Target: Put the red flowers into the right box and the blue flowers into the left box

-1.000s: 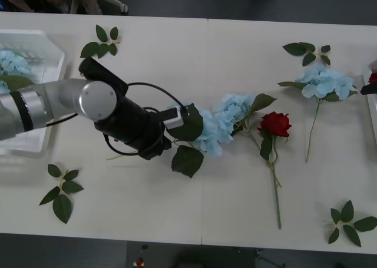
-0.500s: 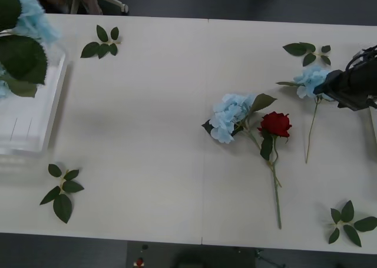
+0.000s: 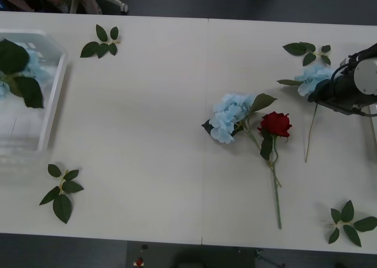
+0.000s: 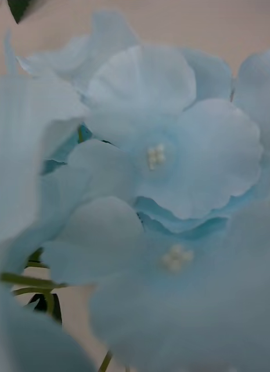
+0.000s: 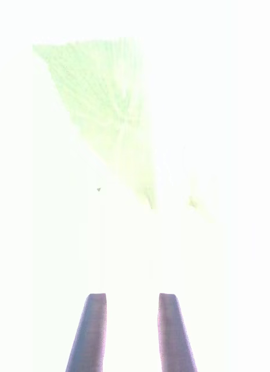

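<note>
Nearest the robot on the white worktop (image 3: 147,132), a loose leaf sprig (image 3: 62,191) lies at the left front and another sprig (image 3: 349,222) at the right front. Between them a red flower (image 3: 275,125) lies with its long stem running toward the near edge, its deep-red head just beside a pale-blue hydrangea (image 3: 230,116) with a broad dark leaf; their stems cross. Farther right, the right hand (image 3: 321,92) sits over another blue flower (image 3: 312,76), covering part of its head; the thin stem trails toward the robot. Its wrist camera is pressed close against pale petals (image 4: 164,157) with tiny cream centres, and I cannot tell how its fingers stand. At the left edge, the left box (image 3: 50,103), white and translucent, holds blue heads and dark leaves (image 3: 20,73). The left hand (image 5: 132,331) has its fingers (image 5: 88,334) narrowly apart, gripping nothing, with a washed-out green leaf (image 5: 105,110) beyond them. Two more sprigs (image 3: 101,42) (image 3: 306,51) lie toward the far edge.
</note>
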Tool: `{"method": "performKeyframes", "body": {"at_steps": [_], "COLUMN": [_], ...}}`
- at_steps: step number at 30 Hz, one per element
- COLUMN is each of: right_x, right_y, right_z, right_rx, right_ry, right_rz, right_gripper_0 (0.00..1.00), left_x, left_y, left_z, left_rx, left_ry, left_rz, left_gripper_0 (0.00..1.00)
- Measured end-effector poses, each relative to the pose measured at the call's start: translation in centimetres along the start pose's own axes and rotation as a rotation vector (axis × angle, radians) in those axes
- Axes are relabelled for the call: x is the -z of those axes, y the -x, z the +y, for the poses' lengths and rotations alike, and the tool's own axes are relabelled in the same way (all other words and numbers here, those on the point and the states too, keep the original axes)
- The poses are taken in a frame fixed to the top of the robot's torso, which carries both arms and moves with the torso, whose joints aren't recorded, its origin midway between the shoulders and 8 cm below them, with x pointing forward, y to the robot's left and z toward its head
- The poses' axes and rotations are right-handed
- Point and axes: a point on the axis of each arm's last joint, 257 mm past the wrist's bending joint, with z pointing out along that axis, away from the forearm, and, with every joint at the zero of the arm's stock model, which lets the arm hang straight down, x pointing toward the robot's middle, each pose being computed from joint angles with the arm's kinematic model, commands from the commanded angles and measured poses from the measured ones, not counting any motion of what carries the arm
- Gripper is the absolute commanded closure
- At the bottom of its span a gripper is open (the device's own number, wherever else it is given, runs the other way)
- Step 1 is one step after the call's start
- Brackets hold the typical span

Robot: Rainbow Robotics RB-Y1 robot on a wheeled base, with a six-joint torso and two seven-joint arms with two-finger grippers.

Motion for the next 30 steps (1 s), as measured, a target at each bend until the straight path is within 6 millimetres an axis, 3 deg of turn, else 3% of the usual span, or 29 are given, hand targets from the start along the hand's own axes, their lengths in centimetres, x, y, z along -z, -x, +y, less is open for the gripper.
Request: {"method": "performKeyframes", "body": {"at_steps": [2, 5, 7, 10, 13, 16, 17, 20, 23, 26, 30], "right_x": [-0.5, -1.0, -1.4, -1.9, -2.1, -2.0, -2.0, -2.0, -2.0, -2.1, -2.0], "right_y": [-0.6, -1.0, -1.0, -1.0, -0.8, -0.6, -0.5, -0.5, 0.0, 0.0, 0.1], "right_z": [-0.6, -1.6, -2.0, -1.4, -0.6, -0.5, -0.5, -0.6, -0.5, -0.6, -0.5], "right_rx": [0.01, 0.0, -0.006, -0.019, -0.026, -0.024, -0.023, -0.016, 0.031, 0.045, 0.042], "right_ry": [-0.019, -0.044, -0.06, -0.055, -0.042, -0.043, -0.043, -0.046, -0.045, -0.045, -0.041], "right_rz": [0.011, 0.025, 0.026, 0.024, 0.019, 0.018, 0.018, 0.015, -0.001, -0.001, -0.004], "right_gripper_0": [0.23, 0.23, 0.32, 0.52, 0.66, 0.97, 1.0, 1.0, 1.0, 1.0, 1.0], "left_x": [-0.4, -0.3, 0.4, 3.1, 8.3, 12.6, 13.0, 11.7, 8.5, 5.4, 4.2], "left_y": [0.7, 1.5, 2.6, 5.2, 8.3, 10.9, 11.8, 15.0, 16.5, 15.9, 14.2], "left_z": [-0.3, -0.6, -2.1, -6.3, -12.7, -17.5, -18.4, -21.5, -25.4, -29.0, -32.5], "left_rx": [-0.006, -0.014, -0.012, -0.017, 0.007, 0.071, 0.072, 0.012, -0.1, -0.137, -0.182], "left_ry": [0.002, 0.0, -0.047, -0.182, -0.405, -0.624, -0.655, -0.702, -0.71, -0.713, -0.703], "left_rz": [-0.017, -0.042, -0.074, -0.162, -0.285, -0.374, -0.398, -0.506, -0.637, -0.699, -0.745], "left_gripper_0": [0.23, 0.22, 0.22, 0.22, 0.22, 0.19, 0.16, 0.1, 0.09, 0.09, 0.09]}}
